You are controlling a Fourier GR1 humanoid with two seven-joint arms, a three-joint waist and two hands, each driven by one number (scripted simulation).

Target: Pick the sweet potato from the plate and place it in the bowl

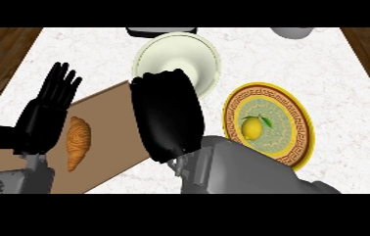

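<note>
The gold-rimmed patterned plate (302, 113) lies at the right and holds a yellow lemon (252, 127); no sweet potato shows anywhere. The cream bowl (177, 58) stands at the back centre, with nothing visible inside it. My right hand (168, 116) hangs between the two, left of the plate, its back towards me. Its fingers are curled down over the bowl's near rim, which they hide. Nothing shows in that hand. My left hand (45, 113) rests open at the left edge, fingers up.
A brown cutting board (108, 132) lies at the front left with a croissant (78, 141) on it. A dark object (160, 31) and a white vessel (292, 32) sit at the counter's back edge. Wooden floor shows at both far corners.
</note>
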